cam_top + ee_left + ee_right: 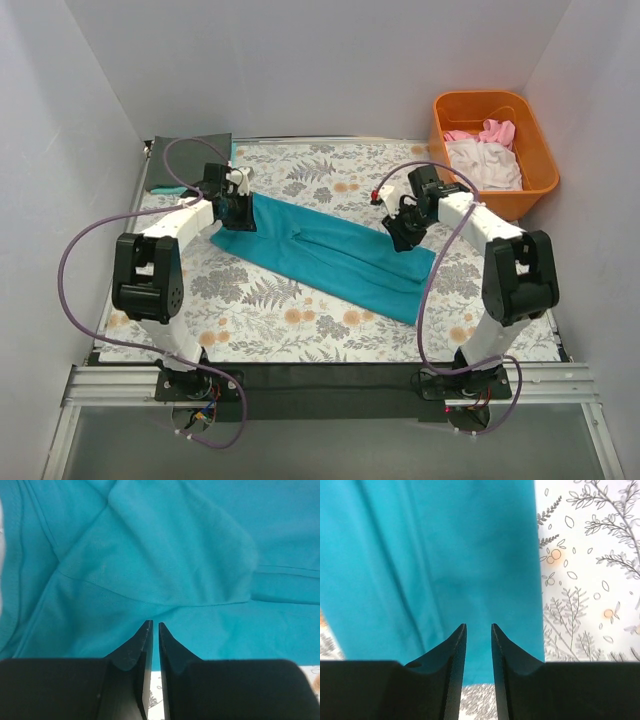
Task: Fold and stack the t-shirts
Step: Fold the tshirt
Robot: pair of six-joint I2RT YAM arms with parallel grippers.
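Observation:
The teal t-shirt lies folded into a long strip, running diagonally from upper left to lower right on the floral table covering. My left gripper hovers over its upper-left end; in the left wrist view the jaws are nearly together with nothing between them, above the teal cloth. My right gripper is over the strip's far right edge; in the right wrist view the jaws stand slightly apart and empty above the cloth. A folded dark grey t-shirt lies at the back left.
An orange tub at the back right holds white and pink shirts. White walls enclose the table on three sides. Floral covering shows to the right of the teal strip's edge.

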